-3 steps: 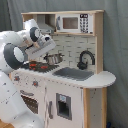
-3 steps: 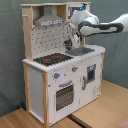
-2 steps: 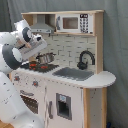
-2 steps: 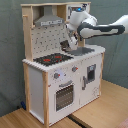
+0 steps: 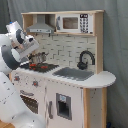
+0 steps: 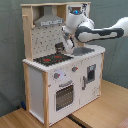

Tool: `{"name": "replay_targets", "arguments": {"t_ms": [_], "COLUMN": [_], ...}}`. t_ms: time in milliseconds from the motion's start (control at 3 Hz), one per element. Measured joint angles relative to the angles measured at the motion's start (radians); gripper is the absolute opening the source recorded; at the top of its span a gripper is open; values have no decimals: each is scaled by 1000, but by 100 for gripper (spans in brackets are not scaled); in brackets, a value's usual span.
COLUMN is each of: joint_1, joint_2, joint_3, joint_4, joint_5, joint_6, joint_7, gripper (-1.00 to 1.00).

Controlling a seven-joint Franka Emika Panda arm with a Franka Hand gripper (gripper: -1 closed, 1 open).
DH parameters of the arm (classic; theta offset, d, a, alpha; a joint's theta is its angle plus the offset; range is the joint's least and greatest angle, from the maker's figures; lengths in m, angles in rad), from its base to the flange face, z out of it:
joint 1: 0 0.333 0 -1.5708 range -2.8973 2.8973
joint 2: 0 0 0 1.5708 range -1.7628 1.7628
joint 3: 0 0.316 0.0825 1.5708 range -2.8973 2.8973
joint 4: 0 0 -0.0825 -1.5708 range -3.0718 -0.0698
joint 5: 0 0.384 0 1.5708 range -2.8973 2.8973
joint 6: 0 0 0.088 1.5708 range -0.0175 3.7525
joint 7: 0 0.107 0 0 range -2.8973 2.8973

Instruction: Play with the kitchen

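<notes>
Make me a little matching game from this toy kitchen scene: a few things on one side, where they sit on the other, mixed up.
Things:
1. grey hood
2. black faucet
3. oven door
4. microwave

Places:
A. front of the kitchen, below the knobs
B. top shelf, beside the hood
C. above the stovetop
D. behind the sink

Pairs: 1-C, 2-D, 3-A, 4-B

We saw the large white and light-wood toy kitchen point(image 5: 65, 75) point(image 6: 60, 65) standing on a pale wooden desk point(image 6: 107, 107). In the first exterior view, its black red-ringed stovetop point(image 5: 36, 66) lay left of the grey sink point(image 5: 74, 73), the curved black faucet point(image 5: 86, 59) behind the sink. The white robot arm's tool point(image 6: 66, 46) hung above the stovetop point(image 6: 52, 59) in the second exterior view.
</notes>
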Motion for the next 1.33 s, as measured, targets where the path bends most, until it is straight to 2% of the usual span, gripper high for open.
{"name": "replay_targets", "arguments": {"t_ms": [1333], "joint_1": [-265], "joint_2": [-69], "joint_3": [270], "joint_4": [190], "joint_5": [1], "joint_6": [22], "joint_7": [19], "gripper": [-100]}}
